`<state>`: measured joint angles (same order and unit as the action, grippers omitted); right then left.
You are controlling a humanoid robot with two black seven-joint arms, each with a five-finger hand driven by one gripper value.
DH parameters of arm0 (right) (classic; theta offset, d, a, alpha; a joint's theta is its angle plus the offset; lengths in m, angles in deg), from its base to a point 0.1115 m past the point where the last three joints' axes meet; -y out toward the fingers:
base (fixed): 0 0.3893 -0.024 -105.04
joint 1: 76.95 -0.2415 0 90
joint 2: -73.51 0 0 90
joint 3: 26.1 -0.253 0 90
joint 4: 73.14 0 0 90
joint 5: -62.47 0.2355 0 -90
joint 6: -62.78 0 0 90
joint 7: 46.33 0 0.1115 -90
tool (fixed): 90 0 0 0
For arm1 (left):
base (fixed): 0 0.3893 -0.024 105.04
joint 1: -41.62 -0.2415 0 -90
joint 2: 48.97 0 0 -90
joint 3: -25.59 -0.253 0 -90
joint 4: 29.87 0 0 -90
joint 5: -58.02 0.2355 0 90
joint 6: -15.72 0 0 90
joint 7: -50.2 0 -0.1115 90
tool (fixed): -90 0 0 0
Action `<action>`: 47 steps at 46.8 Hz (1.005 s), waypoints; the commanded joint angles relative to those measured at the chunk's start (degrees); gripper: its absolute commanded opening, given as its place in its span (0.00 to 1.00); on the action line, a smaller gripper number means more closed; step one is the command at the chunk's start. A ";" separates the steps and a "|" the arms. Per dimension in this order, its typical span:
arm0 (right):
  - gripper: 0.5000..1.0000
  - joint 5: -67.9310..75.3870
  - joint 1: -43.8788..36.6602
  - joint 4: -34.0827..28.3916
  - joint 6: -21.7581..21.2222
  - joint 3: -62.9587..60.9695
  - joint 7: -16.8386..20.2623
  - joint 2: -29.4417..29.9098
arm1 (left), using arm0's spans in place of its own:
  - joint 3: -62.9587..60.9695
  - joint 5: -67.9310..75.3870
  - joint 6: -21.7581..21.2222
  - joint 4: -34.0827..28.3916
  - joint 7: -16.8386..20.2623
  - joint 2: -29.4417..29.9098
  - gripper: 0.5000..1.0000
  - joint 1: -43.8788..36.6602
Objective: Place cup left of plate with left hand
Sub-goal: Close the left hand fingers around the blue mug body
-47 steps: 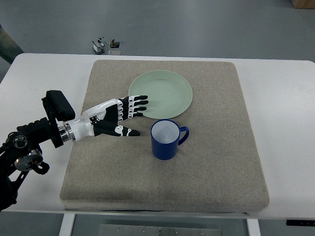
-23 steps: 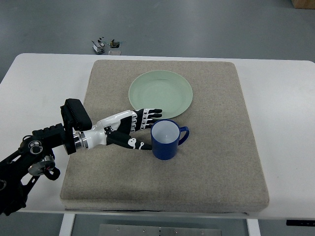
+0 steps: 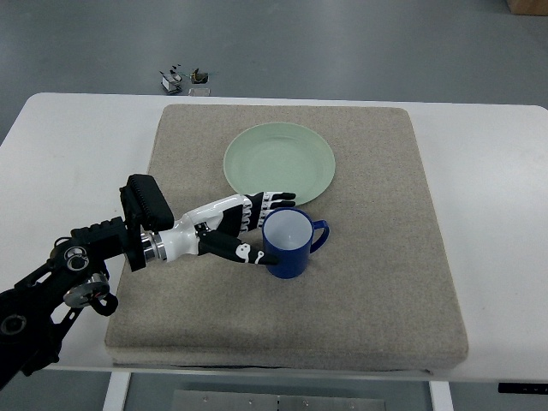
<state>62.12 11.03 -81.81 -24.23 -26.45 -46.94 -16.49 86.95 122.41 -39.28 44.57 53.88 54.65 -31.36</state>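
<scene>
— What is the left hand (image 3: pixel 242 229) doing?
— Its fingers (image 3: pixel 272 201) are spread around the left side of the blue cup (image 3: pixel 288 243), thumb low against the wall, not closed on it.
— Where is the cup?
— Upright on the grey mat (image 3: pixel 368 231), just below the green plate (image 3: pixel 279 163), handle pointing right.
— Any writing?
— None legible; small parts (image 3: pixel 184 78) lie on the floor beyond the white table (image 3: pixel 488 171).
</scene>
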 commanded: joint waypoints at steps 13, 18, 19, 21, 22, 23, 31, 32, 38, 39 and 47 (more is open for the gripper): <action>0.87 0.00 0.00 -0.03 0.00 0.00 0.00 0.00 | -0.10 1.53 0.00 -0.27 -0.07 -0.87 0.95 0.11; 0.87 0.00 0.00 0.06 0.00 0.00 0.00 0.00 | -0.10 1.62 0.00 -0.44 -0.07 -1.22 0.95 0.20; 0.87 0.00 0.00 -0.03 0.00 0.00 0.00 0.00 | -0.10 1.62 0.00 -0.53 -0.07 -1.31 0.95 0.20; 0.87 0.00 0.00 -0.03 0.00 0.00 0.00 0.00 | -0.10 1.62 0.00 -0.53 -0.07 -1.49 0.95 0.20; 0.87 0.00 0.00 -0.03 0.00 0.00 0.00 0.00 | -0.10 1.62 0.00 -0.53 -0.07 -1.49 0.95 0.20; 0.87 0.00 0.00 -0.03 0.00 0.00 0.00 0.00 | -0.10 1.62 0.00 -0.53 -0.07 -1.49 0.94 0.20; 0.87 0.00 0.00 0.06 0.00 0.00 0.00 0.00 | -0.10 2.67 0.00 -0.53 0.11 -1.75 0.71 0.20; 0.87 0.00 0.00 -0.03 0.00 0.00 0.00 0.00 | -0.01 2.76 0.00 -0.53 0.02 -1.75 0.70 0.20; 0.87 0.00 0.00 -0.03 0.00 0.00 0.00 0.00 | -0.10 3.02 0.00 -0.53 0.02 -2.01 0.65 0.20; 0.87 0.00 0.00 -0.03 0.00 0.00 0.00 0.00 | -0.10 3.03 0.00 -0.53 0.02 -2.01 0.65 0.20; 0.87 0.00 0.00 -0.03 0.00 0.00 0.00 0.00 | -0.01 3.11 0.00 -0.53 0.11 -2.10 0.59 0.20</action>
<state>62.12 11.03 -81.83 -24.23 -26.46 -46.95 -16.49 86.85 125.50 -39.28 44.04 53.96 52.55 -31.16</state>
